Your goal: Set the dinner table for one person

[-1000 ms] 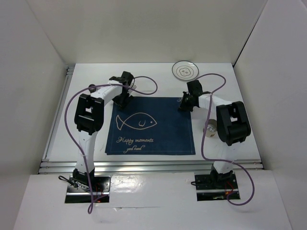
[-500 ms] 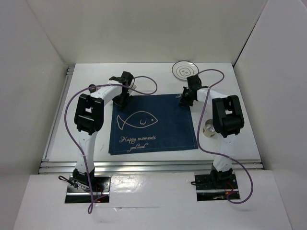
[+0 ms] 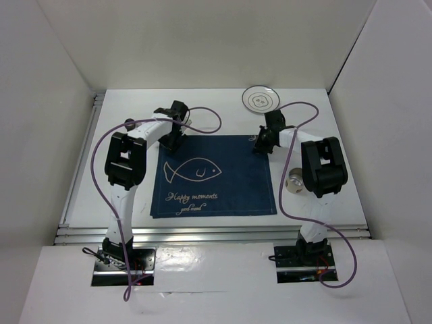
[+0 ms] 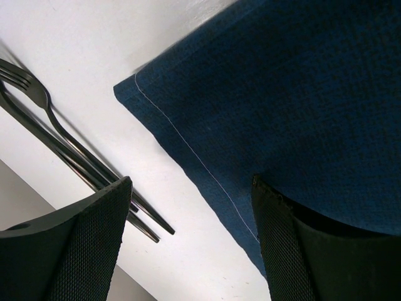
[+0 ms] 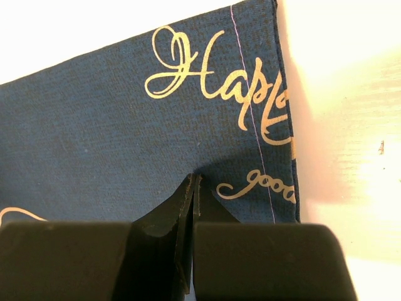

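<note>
The white dinner table [image 3: 223, 111] has a silver rail [image 3: 202, 233] along its near edge. A navy fish-print placemat [image 3: 212, 177] lies flat in the middle. My left gripper [image 3: 173, 138] is open at the mat's far left corner. In the left wrist view its jaws [image 4: 191, 188] straddle the mat's edge [image 4: 207, 175]. My right gripper [image 3: 260, 144] is at the mat's far right corner. Its tips [image 5: 193, 179] are shut on the cloth [image 5: 94, 125] beside gold lettering.
A small patterned plate [image 3: 260, 100] sits at the far edge of the table. A metal cup [image 3: 294, 181] stands right of the mat by the right arm. A dark fork and other dark cutlery lie on the table left of the mat's corner.
My right gripper swung a little toward the far side and back, and the placemat's right side shifted slightly with it. My left arm has stayed still.
</note>
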`<state>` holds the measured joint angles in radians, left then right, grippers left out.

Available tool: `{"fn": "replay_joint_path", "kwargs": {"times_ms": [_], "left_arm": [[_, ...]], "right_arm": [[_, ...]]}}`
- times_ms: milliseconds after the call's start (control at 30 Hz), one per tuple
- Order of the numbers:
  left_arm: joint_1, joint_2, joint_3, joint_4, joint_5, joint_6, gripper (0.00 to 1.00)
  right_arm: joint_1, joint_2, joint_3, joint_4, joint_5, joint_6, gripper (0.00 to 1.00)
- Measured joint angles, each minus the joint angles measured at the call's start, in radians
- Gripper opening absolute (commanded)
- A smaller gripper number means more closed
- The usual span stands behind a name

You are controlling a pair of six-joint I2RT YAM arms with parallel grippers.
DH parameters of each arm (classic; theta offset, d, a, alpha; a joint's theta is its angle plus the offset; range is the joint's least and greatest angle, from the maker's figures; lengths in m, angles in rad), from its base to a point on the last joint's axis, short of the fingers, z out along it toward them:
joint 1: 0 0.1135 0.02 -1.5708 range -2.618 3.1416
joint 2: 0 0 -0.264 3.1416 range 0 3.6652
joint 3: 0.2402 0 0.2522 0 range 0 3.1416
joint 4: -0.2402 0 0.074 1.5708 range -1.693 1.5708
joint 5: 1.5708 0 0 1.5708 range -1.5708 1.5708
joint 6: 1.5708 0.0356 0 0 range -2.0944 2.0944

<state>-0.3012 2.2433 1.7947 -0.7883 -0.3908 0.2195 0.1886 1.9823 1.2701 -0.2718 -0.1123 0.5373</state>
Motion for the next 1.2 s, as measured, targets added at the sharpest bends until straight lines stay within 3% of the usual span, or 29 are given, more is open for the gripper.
{"fn": "replay_joint_path", "kwargs": {"times_ms": [400, 533, 600, 700, 800, 967, 1200], "left_arm": [[0.0, -0.042, -0.072, 0.067, 0.002, -0.022, 0.83], [0.0, -0.044, -0.073, 0.07, -0.009, -0.021, 0.94], [0.002, -0.045, -0.071, 0.069, -0.014, -0.022, 1.0], [0.005, -0.045, -0.062, 0.063, -0.018, -0.037, 1.0], [0.005, -0.045, -0.059, 0.058, -0.016, -0.044, 1.0], [0.006, -0.052, -0.06, 0.058, -0.014, -0.071, 1.0], [0.016, -0.179, -0.132, 0.076, 0.019, -0.096, 1.0]], "right_arm": [[-0.019, 0.014, 0.039, -0.033, 0.008, -0.046, 0.0], [-0.028, 0.015, 0.048, -0.053, 0.023, -0.074, 0.02], [-0.029, 0.013, 0.052, -0.061, 0.024, -0.087, 0.1], [-0.03, -0.002, 0.052, -0.083, 0.028, -0.109, 0.48], [-0.034, -0.04, 0.056, -0.098, 0.026, -0.135, 0.71], [-0.082, -0.106, 0.104, -0.101, -0.042, -0.111, 0.84], [-0.259, -0.132, 0.11, 0.065, -0.177, 0.085, 0.85]]}}
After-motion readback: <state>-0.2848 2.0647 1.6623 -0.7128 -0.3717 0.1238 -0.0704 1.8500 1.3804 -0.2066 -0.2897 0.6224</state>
